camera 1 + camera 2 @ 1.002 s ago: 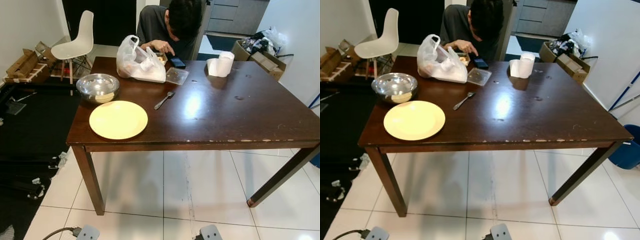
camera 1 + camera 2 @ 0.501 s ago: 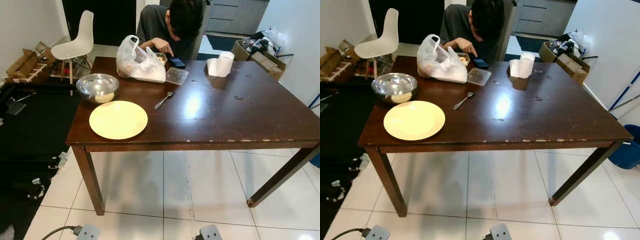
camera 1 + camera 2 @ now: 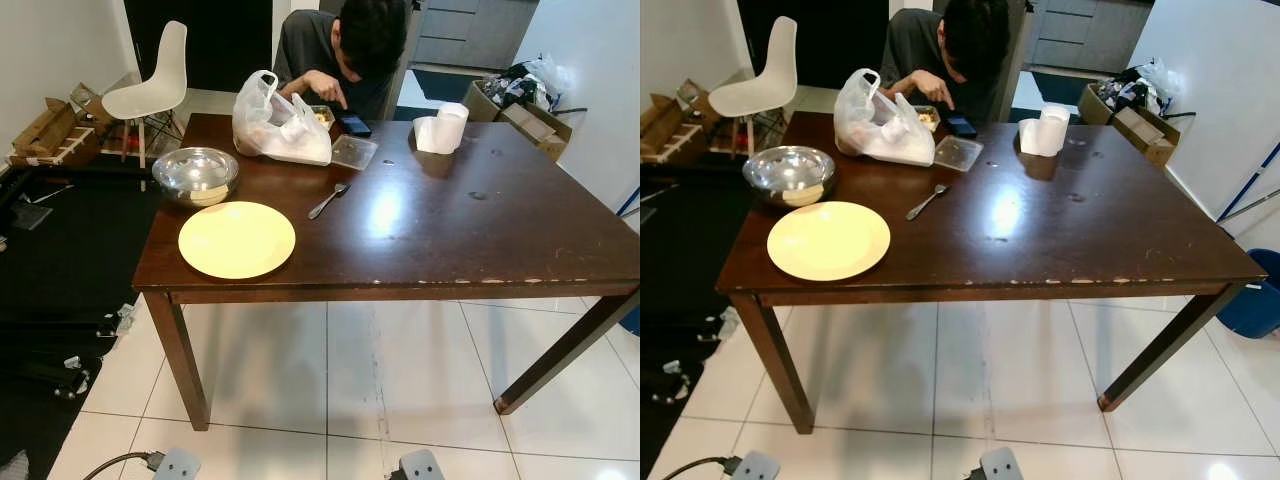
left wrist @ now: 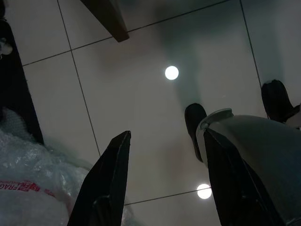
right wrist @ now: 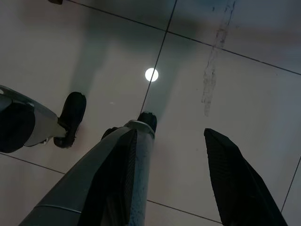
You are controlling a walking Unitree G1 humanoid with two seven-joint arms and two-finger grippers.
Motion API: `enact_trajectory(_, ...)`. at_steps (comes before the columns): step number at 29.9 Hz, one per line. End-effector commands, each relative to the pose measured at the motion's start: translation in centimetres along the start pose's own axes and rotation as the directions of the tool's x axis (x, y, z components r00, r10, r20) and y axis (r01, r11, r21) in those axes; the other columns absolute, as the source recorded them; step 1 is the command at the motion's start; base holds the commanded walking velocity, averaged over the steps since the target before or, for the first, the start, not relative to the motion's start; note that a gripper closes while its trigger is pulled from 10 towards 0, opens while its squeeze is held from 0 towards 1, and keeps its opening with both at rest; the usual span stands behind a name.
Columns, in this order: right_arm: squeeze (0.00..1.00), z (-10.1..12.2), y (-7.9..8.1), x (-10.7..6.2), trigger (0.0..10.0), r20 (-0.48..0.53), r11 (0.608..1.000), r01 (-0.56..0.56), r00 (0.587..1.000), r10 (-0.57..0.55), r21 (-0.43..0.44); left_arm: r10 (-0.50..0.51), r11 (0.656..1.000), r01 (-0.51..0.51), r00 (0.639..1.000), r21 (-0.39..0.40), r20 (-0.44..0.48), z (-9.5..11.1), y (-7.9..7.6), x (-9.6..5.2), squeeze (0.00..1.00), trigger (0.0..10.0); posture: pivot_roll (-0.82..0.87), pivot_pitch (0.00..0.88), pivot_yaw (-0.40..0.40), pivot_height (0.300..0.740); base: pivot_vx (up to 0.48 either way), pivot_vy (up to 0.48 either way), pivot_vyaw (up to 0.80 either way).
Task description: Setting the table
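Note:
A dark wooden table (image 3: 480,240) stands before me. On its near left corner lies a yellow plate (image 3: 237,239), with a steel bowl (image 3: 195,174) just behind it. A metal fork (image 3: 328,200) lies near the table's middle. Both arms hang idle over the tiled floor. My left gripper (image 4: 164,150) is open with nothing between its fingers. My right gripper (image 5: 169,141) is open too, also with nothing in it.
A person (image 3: 345,50) sits at the far side over a phone (image 3: 354,124). A white plastic bag (image 3: 280,125), a clear lid (image 3: 354,152) and a paper roll (image 3: 442,128) are at the back. A white chair (image 3: 150,85) stands far left.
The person's hand has shifted slightly over the phone. The table, the tableware and both arms are unchanged.

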State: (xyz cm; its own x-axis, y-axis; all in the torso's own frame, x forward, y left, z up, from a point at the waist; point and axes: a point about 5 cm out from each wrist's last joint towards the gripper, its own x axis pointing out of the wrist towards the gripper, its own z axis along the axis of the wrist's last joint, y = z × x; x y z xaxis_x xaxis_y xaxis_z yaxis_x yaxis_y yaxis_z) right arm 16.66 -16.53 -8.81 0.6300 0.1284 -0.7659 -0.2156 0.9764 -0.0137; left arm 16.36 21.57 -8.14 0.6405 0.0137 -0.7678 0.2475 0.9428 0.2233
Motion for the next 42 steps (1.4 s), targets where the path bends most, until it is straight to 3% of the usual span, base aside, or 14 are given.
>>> enact_trajectory(1, 0.00, -0.7, -0.1, -0.2, 10.0, -0.026, 1.000, 0.007, 1.000, -0.007, 0.005, -0.017, 1.000, 0.017, 1.000, 0.005, -0.020, -0.6, -0.4, -0.2, 0.00, 10.0, 0.07, 0.000, -0.003, 0.740, 0.000, 0.000, 0.00)
enact_trajectory(33, 0.00, -0.5, -0.3, -0.2, 10.0, -0.016, 1.000, 0.023, 1.000, -0.023, 0.020, -0.024, 0.999, 0.024, 1.000, 0.024, -0.009, -0.3, 0.1, -0.2, 0.00, 10.0, 0.05, 0.000, 0.013, 0.740, 0.000, 0.000, 0.00)
enact_trajectory(35, 0.00, -0.6, -0.5, -0.2, 10.0, -0.022, 1.000, 0.016, 1.000, -0.016, 0.002, 0.020, 1.000, -0.020, 1.000, -0.015, -0.005, -0.1, 1.1, -0.2, 0.00, 10.0, 0.06, 0.000, -0.005, 0.740, 0.000, 0.000, 0.00)
enact_trajectory(42, 0.00, 0.1, -0.9, -0.1, 10.0, 0.015, 1.000, 0.011, 1.000, -0.011, 0.007, 0.042, 0.997, -0.041, 0.999, -0.058, 0.020, 0.4, 1.5, -0.1, 0.00, 10.0, 0.03, 0.000, -0.021, 0.740, 0.000, 0.000, 0.00)
